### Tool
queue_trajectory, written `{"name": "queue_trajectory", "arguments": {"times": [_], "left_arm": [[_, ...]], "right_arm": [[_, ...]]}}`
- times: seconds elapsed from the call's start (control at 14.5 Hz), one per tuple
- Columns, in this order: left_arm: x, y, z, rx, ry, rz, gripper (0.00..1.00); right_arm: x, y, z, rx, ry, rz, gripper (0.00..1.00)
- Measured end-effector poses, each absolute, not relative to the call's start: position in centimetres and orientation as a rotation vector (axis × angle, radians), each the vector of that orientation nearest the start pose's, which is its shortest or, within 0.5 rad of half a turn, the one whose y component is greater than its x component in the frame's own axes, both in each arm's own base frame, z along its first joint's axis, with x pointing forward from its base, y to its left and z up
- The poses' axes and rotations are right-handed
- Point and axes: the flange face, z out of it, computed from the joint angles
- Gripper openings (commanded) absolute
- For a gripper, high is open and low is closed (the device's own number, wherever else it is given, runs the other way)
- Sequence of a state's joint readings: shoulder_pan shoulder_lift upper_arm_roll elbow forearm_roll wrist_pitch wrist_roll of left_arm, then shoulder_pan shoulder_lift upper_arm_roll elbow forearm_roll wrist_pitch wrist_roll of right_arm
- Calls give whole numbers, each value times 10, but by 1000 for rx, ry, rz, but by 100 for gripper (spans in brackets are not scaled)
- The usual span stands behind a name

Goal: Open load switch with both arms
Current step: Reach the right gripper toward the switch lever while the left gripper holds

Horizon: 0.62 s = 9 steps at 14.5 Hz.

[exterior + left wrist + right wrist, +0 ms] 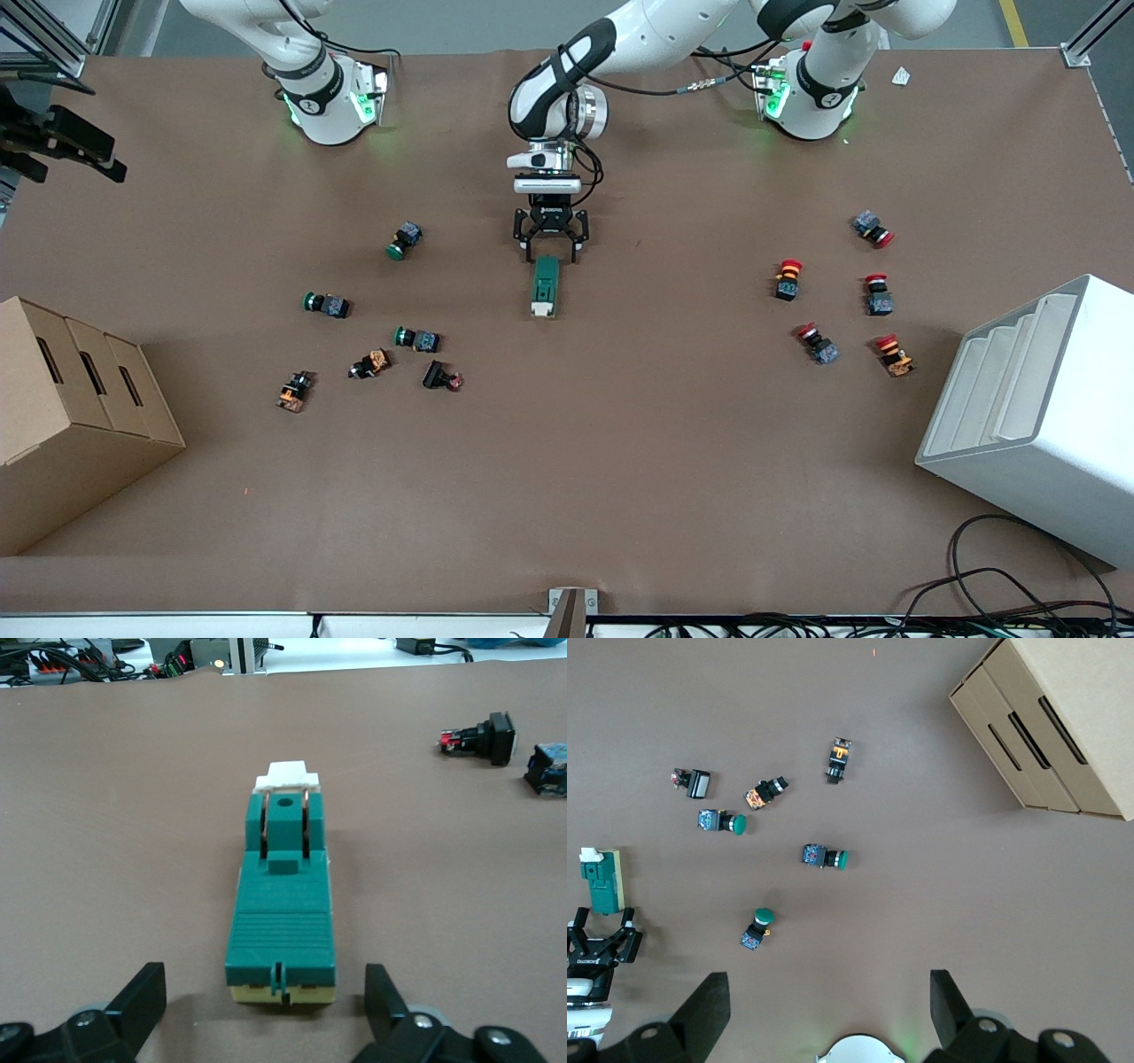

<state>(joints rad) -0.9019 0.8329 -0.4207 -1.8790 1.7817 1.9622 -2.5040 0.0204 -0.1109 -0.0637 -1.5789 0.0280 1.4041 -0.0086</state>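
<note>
The load switch [545, 287] is a dark-green block lying in the middle of the table, with its white lever tab [289, 775] at the end nearer the front camera. My left gripper [550, 251] is low at the switch's other end, open. Its fingers [146, 992] stand either side of that end without touching it. The switch [282, 904] fills the middle of the left wrist view. My right gripper [831, 1014] is at the left edge of the front view. It hangs open and empty high over the table, and the switch [602, 881] shows small in its wrist view.
Green and orange push buttons [416, 338] lie scattered toward the right arm's end, beside a cardboard box [71, 416]. Red-capped buttons [788, 278] lie toward the left arm's end, beside a white stepped rack [1036, 408]. Cables hang at the table's near edge.
</note>
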Motion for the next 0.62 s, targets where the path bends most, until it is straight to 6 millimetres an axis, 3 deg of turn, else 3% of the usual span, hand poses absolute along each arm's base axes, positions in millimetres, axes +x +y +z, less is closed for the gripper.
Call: {"name": "queue_trajectory", "arguments": {"times": [0.21, 0.41, 0.62], "left_arm": [[206, -562, 82, -2722, 89, -1573, 99], [205, -562, 81, -2720, 95, -1579, 99], [205, -562, 80, -2717, 105, -1587, 99]], "right_arm": [[510, -23, 653, -3104, 56, 128, 100], [531, -23, 618, -3114, 60, 218, 100], [548, 7, 594, -3121, 236, 271, 100]]}}
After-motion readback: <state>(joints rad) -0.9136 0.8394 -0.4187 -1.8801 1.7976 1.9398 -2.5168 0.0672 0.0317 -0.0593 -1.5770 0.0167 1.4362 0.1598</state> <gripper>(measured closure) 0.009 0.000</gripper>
